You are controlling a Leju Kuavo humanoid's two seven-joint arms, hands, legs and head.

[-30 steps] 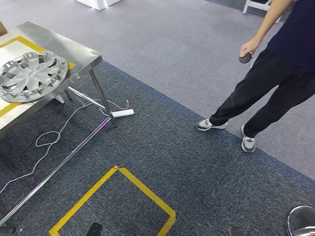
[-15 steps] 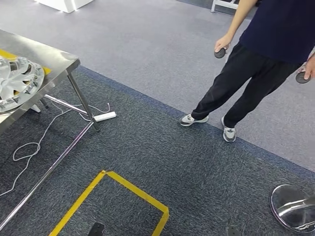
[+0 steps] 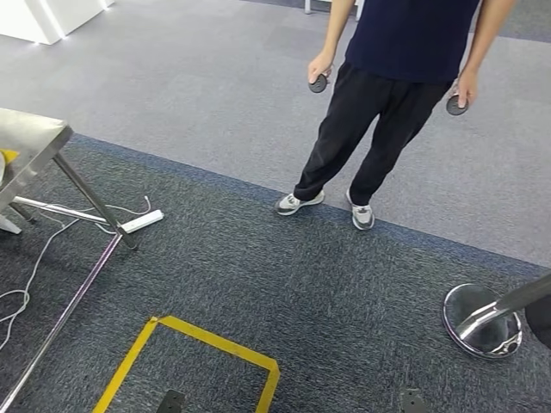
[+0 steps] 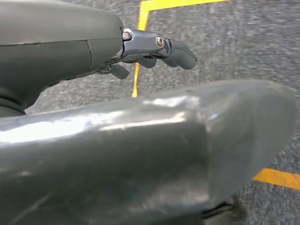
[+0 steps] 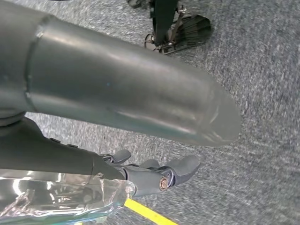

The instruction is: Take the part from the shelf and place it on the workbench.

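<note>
**Both hands bare over the carpet**

My left hand (image 4: 116,47) hangs with its fingers (image 4: 178,50) loosely apart, gripping nothing. My right hand (image 5: 116,171) hangs the same way. I cannot tell where the part lies or how it looks. The steel workbench (image 3: 33,138) shows one corner, well apart from both hands.

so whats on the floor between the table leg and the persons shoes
Head view: a white power strip beside the table leg, then bare dark carpet up to the person's shoes.

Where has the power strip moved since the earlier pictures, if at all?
No: the power strip still lies by the table leg; the camera turned.
</note>
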